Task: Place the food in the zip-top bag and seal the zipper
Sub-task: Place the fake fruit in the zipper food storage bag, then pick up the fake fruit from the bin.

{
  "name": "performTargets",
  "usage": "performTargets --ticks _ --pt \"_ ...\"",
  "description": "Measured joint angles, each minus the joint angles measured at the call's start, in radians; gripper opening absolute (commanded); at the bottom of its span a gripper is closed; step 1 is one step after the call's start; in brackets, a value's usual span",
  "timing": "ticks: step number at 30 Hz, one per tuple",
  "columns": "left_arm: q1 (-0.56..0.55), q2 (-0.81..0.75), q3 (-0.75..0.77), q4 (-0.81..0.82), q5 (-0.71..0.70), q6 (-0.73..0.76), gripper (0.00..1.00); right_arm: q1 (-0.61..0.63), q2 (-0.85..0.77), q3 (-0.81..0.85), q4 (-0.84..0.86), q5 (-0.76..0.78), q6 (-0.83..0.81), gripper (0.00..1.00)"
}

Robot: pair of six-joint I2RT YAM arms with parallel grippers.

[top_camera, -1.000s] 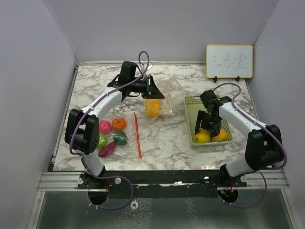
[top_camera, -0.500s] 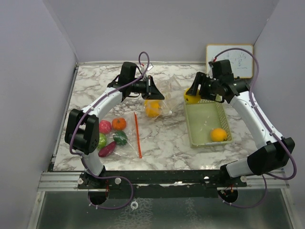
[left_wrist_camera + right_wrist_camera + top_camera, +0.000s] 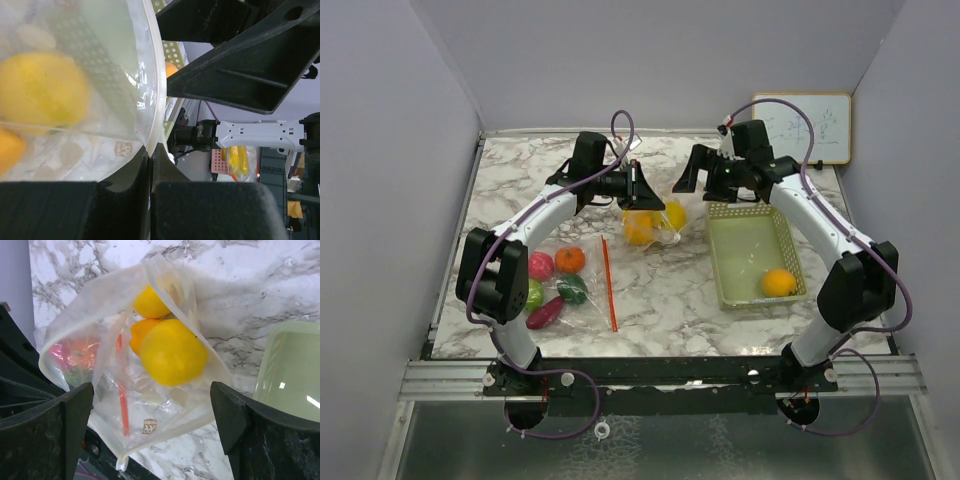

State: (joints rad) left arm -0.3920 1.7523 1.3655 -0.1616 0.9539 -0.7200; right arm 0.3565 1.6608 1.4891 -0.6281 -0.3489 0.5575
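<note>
My left gripper (image 3: 650,192) is shut on the rim of the clear zip-top bag (image 3: 660,228) and holds it up with its mouth open; the pinched edge shows in the left wrist view (image 3: 150,149). My right gripper (image 3: 684,183) hangs open just above the bag mouth. A yellow fruit (image 3: 172,352) lies loose in the mouth, below the spread fingers (image 3: 75,425). An orange fruit (image 3: 640,228) and another yellow one (image 3: 149,304) sit inside. More food lies at the table's left: pink-red (image 3: 540,265), orange (image 3: 570,259), dark green (image 3: 572,290), green (image 3: 533,295), purple (image 3: 545,313).
A pale green mesh basket (image 3: 740,214) stands right of the bag with one orange fruit (image 3: 779,282) in it. A thin red strip (image 3: 608,283) lies on the marble between the bag and the food in another clear bag. A small whiteboard (image 3: 801,128) leans at the back right.
My right arm lifted a yellow fruit out of the basket, carried it left to the bag mouth and opened, so the fruit now lies in the bag. The left arm has not moved.
</note>
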Motion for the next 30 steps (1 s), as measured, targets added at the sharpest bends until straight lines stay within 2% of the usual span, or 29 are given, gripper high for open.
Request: performTargets --ticks 4,9,12,18,22,30 --pt "0.000 0.000 -0.004 0.005 0.000 -0.003 0.00 0.000 -0.022 0.032 -0.050 0.064 -0.021 1.00" --pt "0.000 0.000 -0.005 0.014 0.000 -0.004 0.00 -0.005 -0.119 0.049 -0.254 0.259 -0.019 1.00" --pt "0.003 0.000 -0.005 0.020 0.001 -0.004 0.00 -0.027 -0.185 -0.010 -0.405 0.385 0.012 1.00" --pt "0.005 0.000 -0.005 0.037 0.015 -0.004 0.00 -0.082 -0.255 -0.195 -0.604 0.538 0.084 1.00" --pt "0.005 0.000 -0.017 0.064 0.031 -0.009 0.00 -0.126 -0.269 -0.265 -0.648 0.590 0.116 1.00" --pt "0.005 0.000 -0.037 0.099 0.050 -0.031 0.00 -0.202 -0.270 -0.394 -0.628 0.640 0.135 1.00"
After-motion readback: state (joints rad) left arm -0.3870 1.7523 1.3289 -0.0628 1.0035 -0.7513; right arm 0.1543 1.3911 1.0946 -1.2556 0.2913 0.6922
